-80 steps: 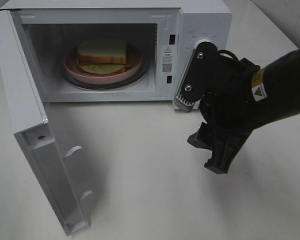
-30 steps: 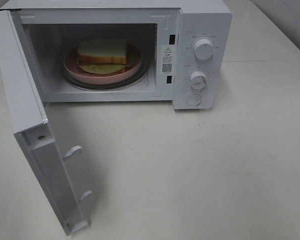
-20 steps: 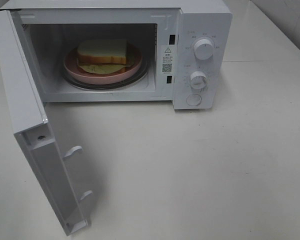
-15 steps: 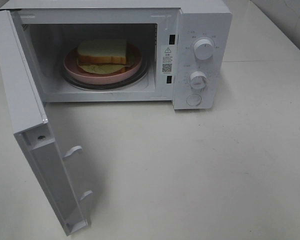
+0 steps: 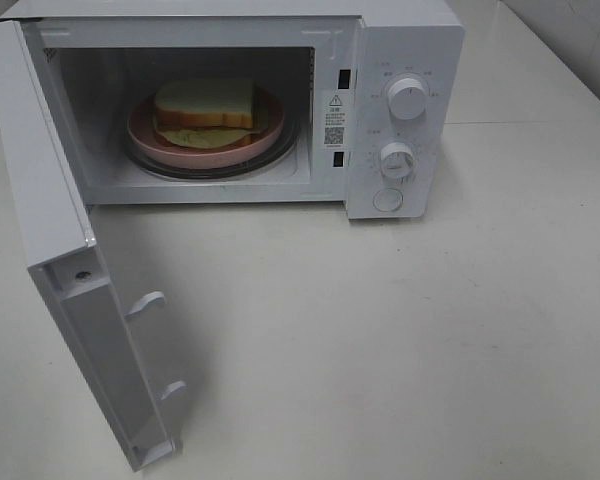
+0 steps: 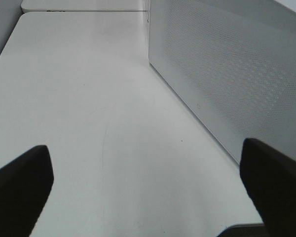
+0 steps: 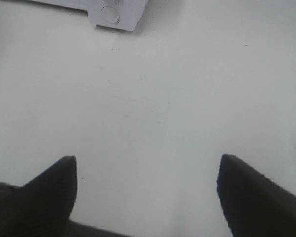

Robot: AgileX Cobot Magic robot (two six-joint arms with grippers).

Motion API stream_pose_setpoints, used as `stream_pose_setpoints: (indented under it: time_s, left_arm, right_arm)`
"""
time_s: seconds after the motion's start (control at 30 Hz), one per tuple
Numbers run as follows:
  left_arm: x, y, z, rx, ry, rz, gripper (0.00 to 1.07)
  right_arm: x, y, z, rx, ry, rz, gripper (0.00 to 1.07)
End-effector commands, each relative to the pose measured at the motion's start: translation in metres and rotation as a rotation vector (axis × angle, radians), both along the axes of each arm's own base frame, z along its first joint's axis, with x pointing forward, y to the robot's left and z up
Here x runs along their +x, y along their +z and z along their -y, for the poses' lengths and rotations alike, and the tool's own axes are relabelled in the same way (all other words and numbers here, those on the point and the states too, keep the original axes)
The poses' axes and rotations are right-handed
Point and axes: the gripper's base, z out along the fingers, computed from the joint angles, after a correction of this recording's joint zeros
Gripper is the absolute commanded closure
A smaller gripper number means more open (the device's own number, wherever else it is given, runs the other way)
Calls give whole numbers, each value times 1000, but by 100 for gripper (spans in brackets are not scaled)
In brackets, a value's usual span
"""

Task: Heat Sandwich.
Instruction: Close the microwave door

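Observation:
The sandwich point(image 5: 205, 103) lies on a round pink plate point(image 5: 140, 133) on the glass turntable inside the white microwave point(image 5: 412, 35). The microwave's door point(image 5: 52, 205) stands swung wide open to the left. Neither gripper shows in the exterior high view. In the left wrist view my left gripper point(image 6: 148, 197) is open over bare table, beside a perforated white panel point(image 6: 227, 79) of the microwave. My right gripper point(image 7: 148, 192) is open too, low over the table, well back from the microwave's lower front corner point(image 7: 113, 12). Nothing is between either pair of fingers.
The control panel carries an upper knob point(image 5: 407, 97), a lower knob point(image 5: 396, 159) and a round button point(image 5: 387, 200). The open door juts toward the front left, with two latch hooks point(image 5: 145, 303) on its inner edge. White table point(image 5: 400, 340) spreads in front.
The right arm, earlier in front of the control panel, has left the exterior high view. Over the last second nothing has moved.

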Motion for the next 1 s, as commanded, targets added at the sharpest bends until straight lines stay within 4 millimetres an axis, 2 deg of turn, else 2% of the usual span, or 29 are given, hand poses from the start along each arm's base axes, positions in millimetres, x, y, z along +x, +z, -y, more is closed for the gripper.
stream_pose_setpoints:
  time_s: [0.03,0.13,0.43,1.0]
  left_arm:
    - [-3,0,0,-5,7,29,9]
    - [-3,0,0,-5,7,29,9]
    - [-3,0,0,-5,7,29,9]
    - [-1,0,0,-6,7,17,9]
  right_arm:
    - [-3,0,1,19,-68,44,32]
    - [-10,0,3,25,-149,83,32]
    - [-27,0,3,35,-192,194,32]
    - [-27,0,1,28,-168,192,32]
